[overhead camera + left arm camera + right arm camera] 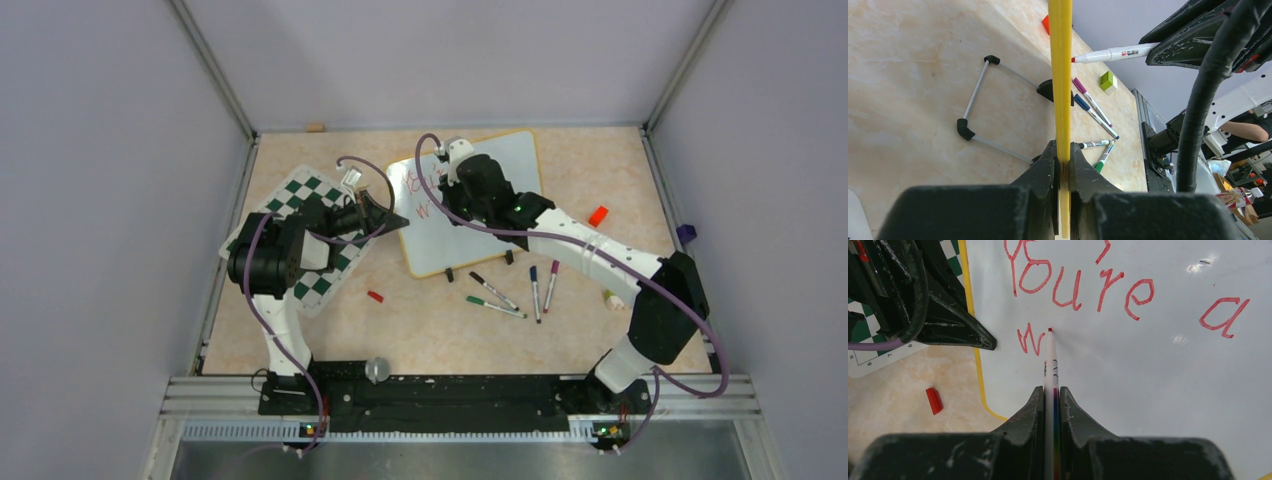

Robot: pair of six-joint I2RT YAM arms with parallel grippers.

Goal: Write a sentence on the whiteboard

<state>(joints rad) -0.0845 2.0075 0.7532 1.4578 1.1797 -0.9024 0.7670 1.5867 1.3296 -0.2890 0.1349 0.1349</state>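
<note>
The whiteboard [490, 240] lies tilted at the table's middle, white with a yellow frame [1060, 75]. Red writing on it reads "You're a" [1128, 290] with a "w" [1029, 340] begun below. My right gripper [1052, 390] is shut on a red marker [1050, 365], whose tip touches the board just right of the "w". My left gripper [1063, 152] is shut on the board's yellow left edge, and it shows in the right wrist view as black fingers [955, 325] at that edge. The same red marker [1113, 52] appears in the left wrist view.
A green-and-white chess mat [300, 235] lies under the left arm. Several loose markers [520, 290] lie in front of the board. A red cap [375, 296], a red block [598, 215] and a green-yellow block [1108, 81] sit on the table. The board's wire stand [979, 107] shows underneath.
</note>
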